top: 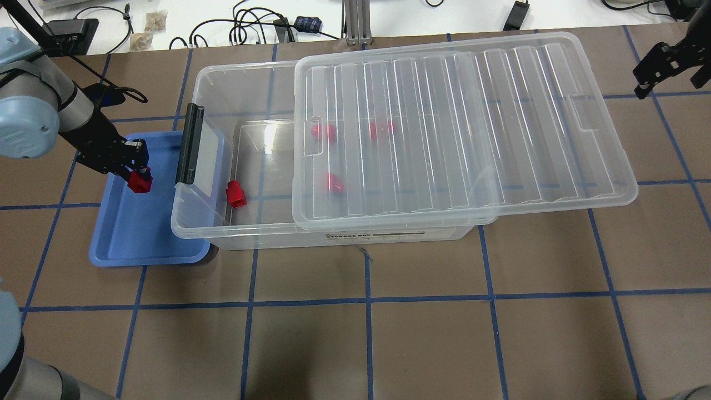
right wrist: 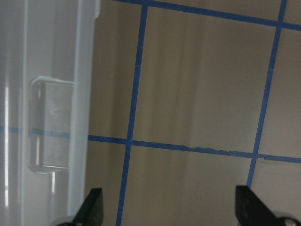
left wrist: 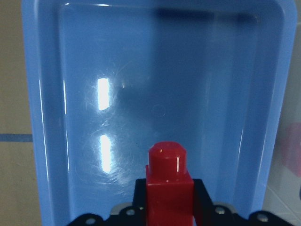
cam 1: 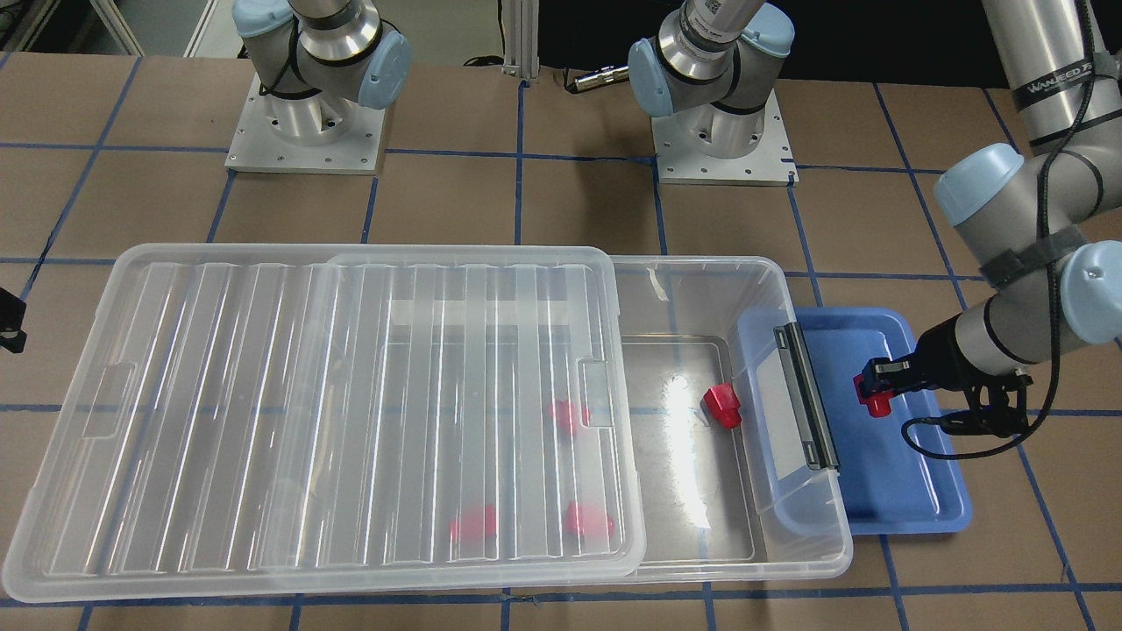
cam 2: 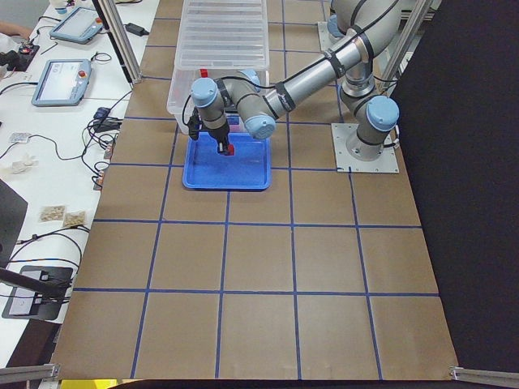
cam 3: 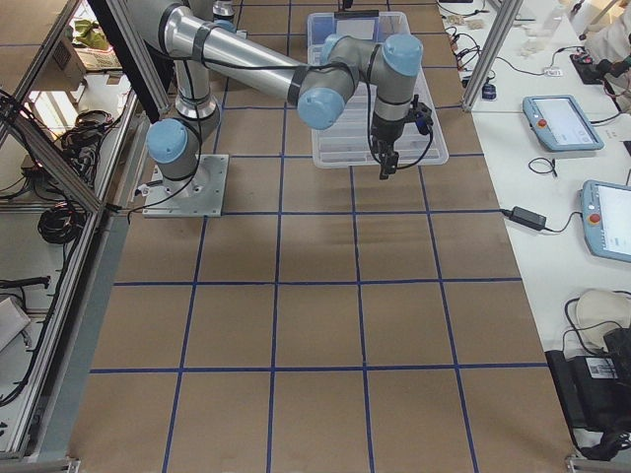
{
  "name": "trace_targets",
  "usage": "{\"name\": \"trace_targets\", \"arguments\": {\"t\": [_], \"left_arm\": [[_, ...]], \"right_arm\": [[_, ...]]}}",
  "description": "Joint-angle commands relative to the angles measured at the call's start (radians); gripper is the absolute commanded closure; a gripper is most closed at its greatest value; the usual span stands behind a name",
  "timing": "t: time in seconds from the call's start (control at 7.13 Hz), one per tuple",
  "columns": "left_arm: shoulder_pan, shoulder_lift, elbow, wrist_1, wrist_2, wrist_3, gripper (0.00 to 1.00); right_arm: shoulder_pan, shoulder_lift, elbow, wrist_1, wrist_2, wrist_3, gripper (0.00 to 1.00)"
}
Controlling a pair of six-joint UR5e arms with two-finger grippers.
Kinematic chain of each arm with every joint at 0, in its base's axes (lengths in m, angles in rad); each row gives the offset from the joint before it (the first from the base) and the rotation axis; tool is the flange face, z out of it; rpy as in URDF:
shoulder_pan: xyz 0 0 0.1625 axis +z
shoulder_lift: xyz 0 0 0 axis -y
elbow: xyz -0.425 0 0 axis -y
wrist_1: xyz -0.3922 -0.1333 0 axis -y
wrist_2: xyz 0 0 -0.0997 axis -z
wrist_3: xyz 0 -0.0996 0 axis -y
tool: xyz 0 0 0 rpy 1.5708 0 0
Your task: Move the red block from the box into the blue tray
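My left gripper clenched on small red hard-plastic block by squarish body, stub free, over shallow light-blue plastic tray at large clear plastic box 9 o'clock. Block likely light, rigid, glossy-slick. My right gripper spread, empty.

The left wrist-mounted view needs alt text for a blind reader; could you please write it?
The left hand grips a red block, its round stub pointing away from the camera, over the blue tray. Brown table with a blue tape line shows at left.

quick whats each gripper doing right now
Left gripper: shut on a red block over the blue tray.
Right gripper: open, holding nothing.
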Motion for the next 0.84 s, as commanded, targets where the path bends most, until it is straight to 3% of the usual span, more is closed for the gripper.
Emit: {"name": "trace_targets", "arguments": {"t": [0.0, 0.42, 0.56, 0.7], "left_arm": [[0.006, -0.047, -0.002, 0.022, 0.036, 0.009, 1.0], [0.005, -0.088, -0.004, 0.065, 0.025, 0.009, 1.0], [0.003, -0.098, -0.007, 0.064, 0.022, 0.007, 0.68], [0.005, -0.105, -0.01, 0.067, 0.023, 0.012, 0.44]], "right_arm": [[-0.013, 0.075, 0.046, -0.104, 0.005, -0.006, 0.0], [0.015, 0.065, 0.06, -0.102, 0.087, 0.082, 0.0], [0.031, 0.065, 0.061, -0.101, 0.088, 0.094, 0.0], [0.053, 0.063, 0.061, -0.101, 0.089, 0.118, 0.0]]}}
